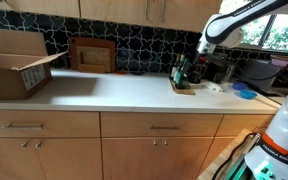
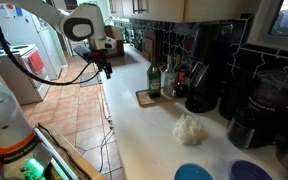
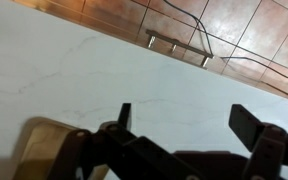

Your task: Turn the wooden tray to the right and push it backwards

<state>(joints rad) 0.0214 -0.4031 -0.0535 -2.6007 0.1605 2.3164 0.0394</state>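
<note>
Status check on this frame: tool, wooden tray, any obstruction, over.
Tool open, empty, hovering short of the tray. Small light-tan wooden tray on the white counter, dark upright bottles standing in it. Black coffee machine close beside it.

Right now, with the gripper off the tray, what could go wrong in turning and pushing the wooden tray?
1. Bottles stand on the wooden tray; a quick turn could tip them.
2. The coffee machine stands close beside it, so a push may drive the bottles into it.
3. The open gripper might catch a bottle on its way down.
</note>
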